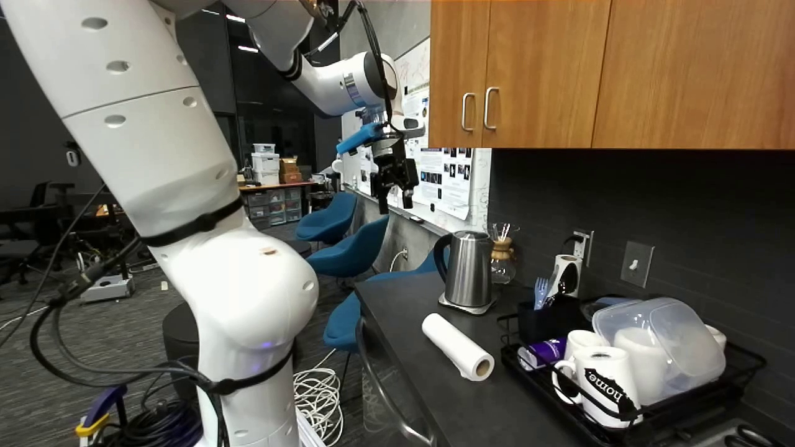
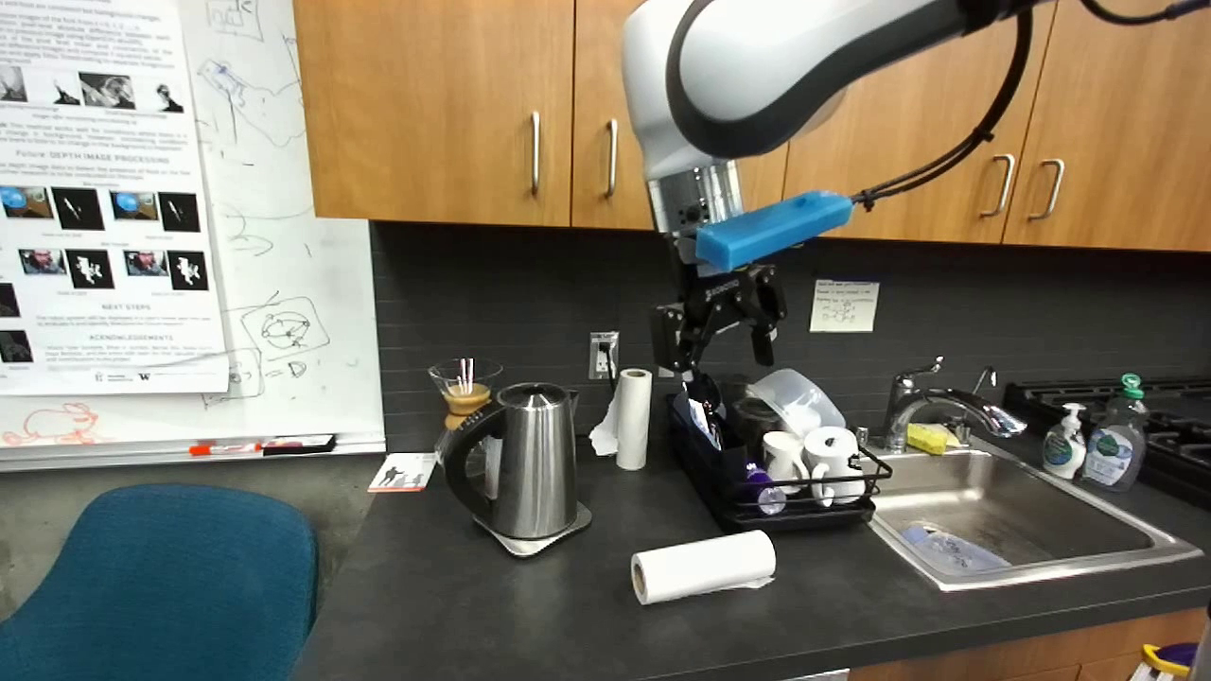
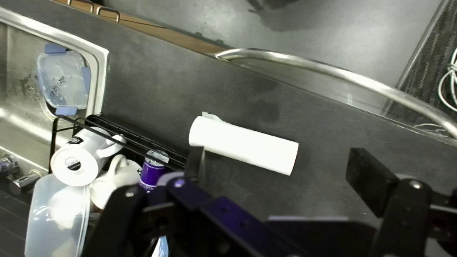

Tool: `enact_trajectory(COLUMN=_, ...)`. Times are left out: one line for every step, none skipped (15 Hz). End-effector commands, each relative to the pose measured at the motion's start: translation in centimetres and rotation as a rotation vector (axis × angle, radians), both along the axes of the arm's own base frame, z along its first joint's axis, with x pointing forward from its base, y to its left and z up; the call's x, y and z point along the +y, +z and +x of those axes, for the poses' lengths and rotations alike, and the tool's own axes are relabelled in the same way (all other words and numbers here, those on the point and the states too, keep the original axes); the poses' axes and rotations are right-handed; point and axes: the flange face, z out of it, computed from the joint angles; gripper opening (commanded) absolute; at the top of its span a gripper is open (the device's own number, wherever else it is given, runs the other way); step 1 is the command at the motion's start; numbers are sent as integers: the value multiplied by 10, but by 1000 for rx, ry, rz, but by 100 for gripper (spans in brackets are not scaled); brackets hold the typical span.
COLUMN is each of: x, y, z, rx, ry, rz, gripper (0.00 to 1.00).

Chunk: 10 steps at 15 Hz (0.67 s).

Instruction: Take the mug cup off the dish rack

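Your arm (image 1: 168, 149) reaches over the counter (image 2: 473, 615), claw (image 2: 716, 354) pointing down, jaws wide apart, holding nothing. A roll (image 2: 705, 566) lies near the rack (image 2: 804, 517); blue chairs (image 1: 353, 253) line the wall (image 1: 415, 240).

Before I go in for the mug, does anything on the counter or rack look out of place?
Yes: a white paper towel roll lies on its side on the counter near the dish rack, odd since another roll stands upright by the wall. The upside-down mug cup looks normal.
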Motion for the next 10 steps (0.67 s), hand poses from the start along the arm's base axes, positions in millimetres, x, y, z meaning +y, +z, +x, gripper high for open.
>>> enact_trajectory(x=-13, y=-5, z=3, rx=4, ry=5, rz=-46, gripper=100)
enact_trajectory(x=-18, y=-8, z=4, rx=7, ry=3, rz=-59, gripper=100)
enact_trajectory(x=-21, y=-10, z=5, rx=9, ry=4, rz=-66, gripper=100)
enact_trajectory(x=-25, y=-13, z=5, rx=12, ry=4, rz=-73, gripper=100)
enact_trajectory(x=-28, y=-17, z=6, rx=19, ry=-2, rz=-84, gripper=100)
enact_trajectory(x=-31, y=-23, z=8, rx=30, ry=-8, rz=-92, gripper=100)
enact_trajectory(x=-35, y=-29, z=9, rx=44, ry=-14, rz=-96, gripper=100)
enact_trajectory(x=-38, y=-38, z=11, rx=59, ry=-22, rz=-98, gripper=100)
enact_trajectory(x=-41, y=-45, z=12, rx=74, ry=-27, rz=-99, gripper=100)
enact_trajectory(x=-44, y=-53, z=14, rx=90, ry=-35, rz=-101, gripper=100)
